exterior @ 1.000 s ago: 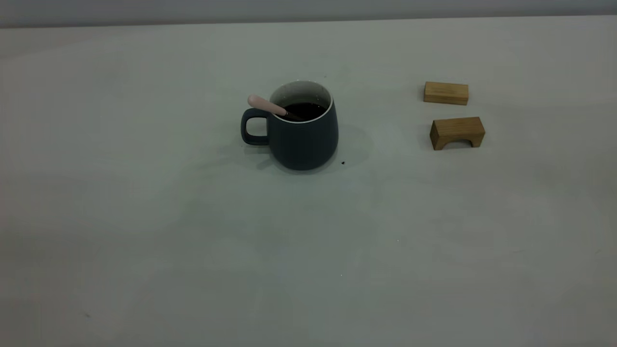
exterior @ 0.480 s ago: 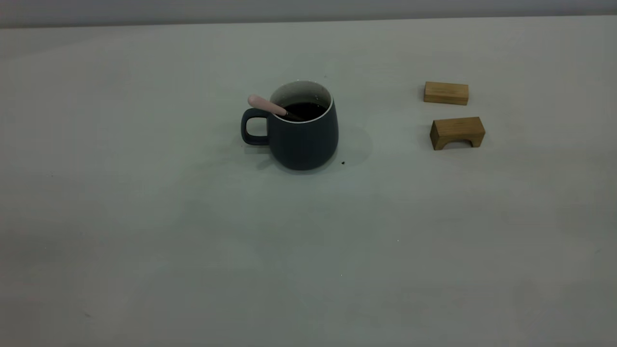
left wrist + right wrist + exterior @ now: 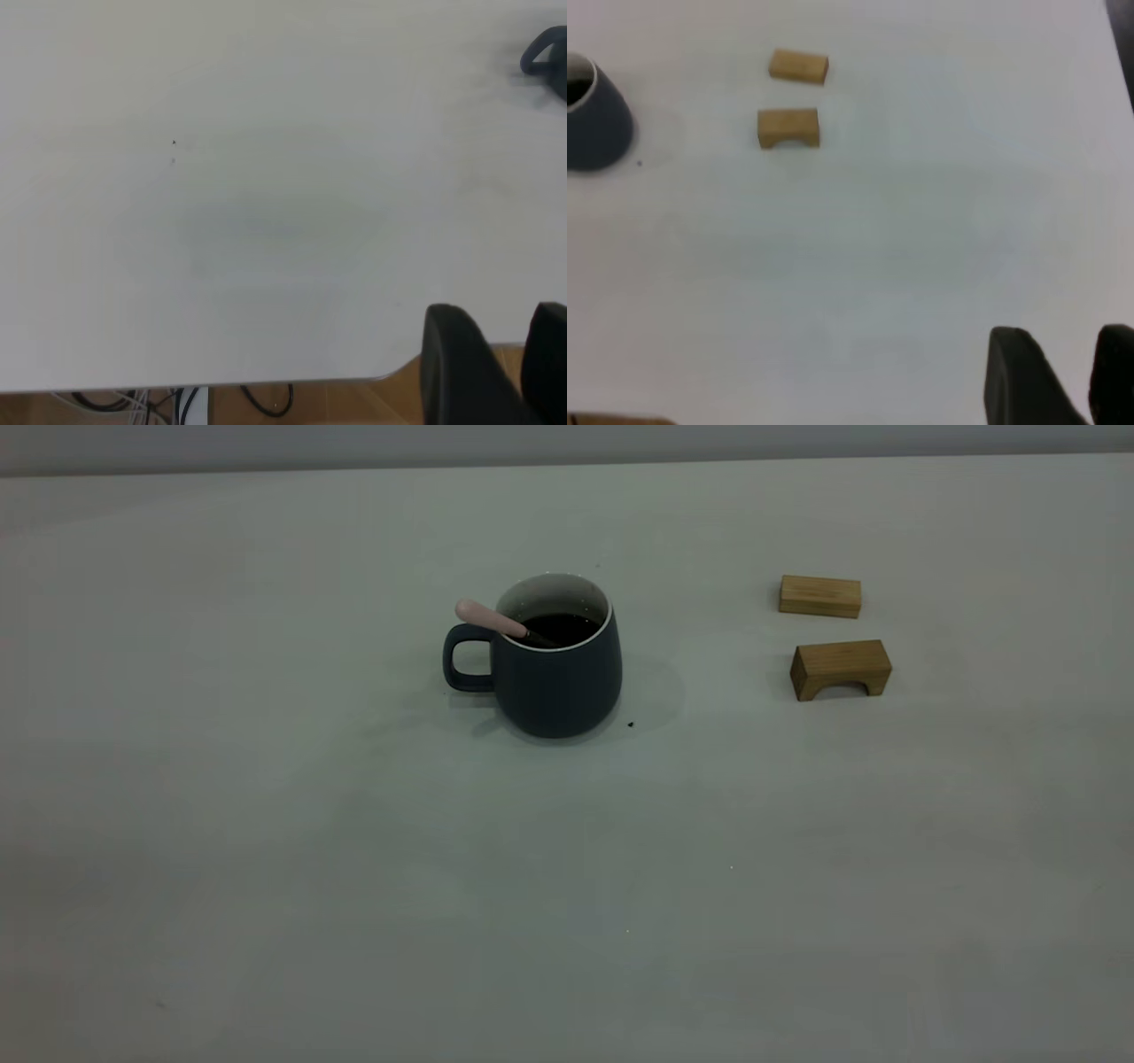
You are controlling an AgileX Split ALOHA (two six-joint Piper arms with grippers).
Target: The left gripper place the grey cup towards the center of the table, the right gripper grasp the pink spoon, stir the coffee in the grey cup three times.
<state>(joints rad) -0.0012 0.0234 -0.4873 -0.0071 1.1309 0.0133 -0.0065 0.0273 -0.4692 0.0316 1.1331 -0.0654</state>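
Grey cup (image 3: pixel 556 662) upright near the middle of the table (image 3: pixel 354 868), pink spoon (image 3: pixel 496 622) resting in it.

Off-white table fills the exterior view, with no arm over it there. Next in size, the dark slate cup has its loop handle pointing to the exterior view's left; black coffee (image 3: pixel 560 627) shows inside the white rim. Two wooden blocks lie well apart from the cup on the right: an arched block (image 3: pixel 840 669) nearer the camera and a plain rectangular block (image 3: pixel 819 596) just behind it. The spoon leans over the rim on the handle side, its metal end in the coffee. The left gripper (image 3: pixel 496 372) hangs at the table's edge, far from the cup, fingers parted by a narrow gap around nothing. The right gripper (image 3: pixel 1059 376) hovers over bare table away from the blocks, jaws likewise narrowly apart and empty.
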